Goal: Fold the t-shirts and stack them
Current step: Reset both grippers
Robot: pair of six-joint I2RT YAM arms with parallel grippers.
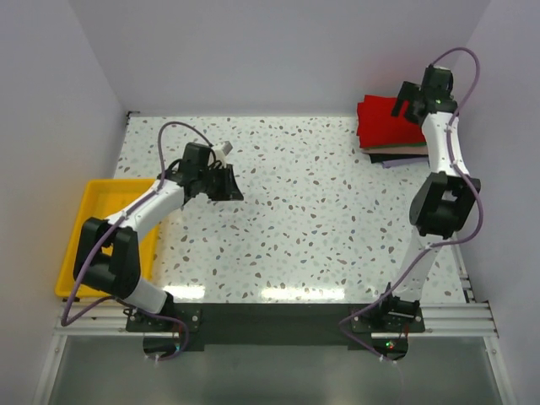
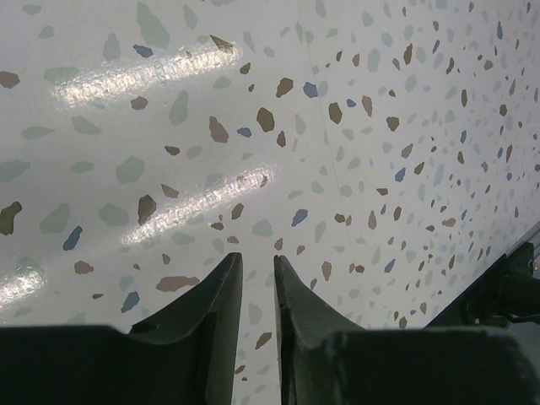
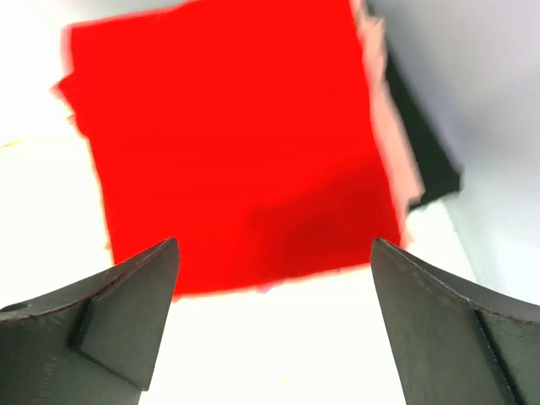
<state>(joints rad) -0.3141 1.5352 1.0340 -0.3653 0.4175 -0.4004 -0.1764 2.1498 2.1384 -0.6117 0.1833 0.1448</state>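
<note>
at left, yellow tray [image 1: 88, 201], contents unclear, left end effector [image 2: 257, 258] ajar, right end effector [image 3: 274, 246] agape over red shirt [image 3: 228, 135]

Folded red t-shirt [image 1: 386, 121] topping corner stack [image 1: 395, 155]

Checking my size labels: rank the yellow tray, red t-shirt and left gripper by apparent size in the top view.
1. yellow tray, even though partly covered
2. red t-shirt
3. left gripper, smallest despite sitting nearer the camera
</note>
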